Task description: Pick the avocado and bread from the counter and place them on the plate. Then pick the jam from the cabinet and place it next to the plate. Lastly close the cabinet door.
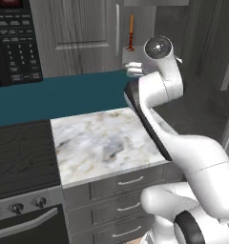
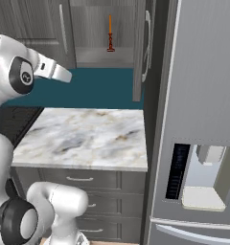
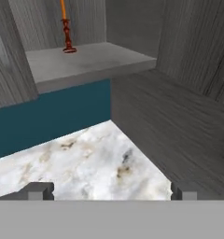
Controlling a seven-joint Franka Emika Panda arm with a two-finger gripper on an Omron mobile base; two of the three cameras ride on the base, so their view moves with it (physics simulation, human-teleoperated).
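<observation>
Up high, the grey cabinet point(image 2: 105, 38) stood with its cabinet door point(image 2: 142, 52) swung out, edge-on beside the big fridge point(image 2: 203, 105). Below lay the marble counter point(image 2: 88, 136), bare of food. On the cabinet's shelf stood a thin candle on a dark-red stand point(image 2: 110, 34). The gripper point(image 3: 111, 191) hung high near the counter's front, its jaws spread wide and holding nothing.

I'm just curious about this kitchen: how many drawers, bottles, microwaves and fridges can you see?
Drawers: 3
Bottle: 0
Microwave: 1
Fridge: 1
Total: 5
</observation>
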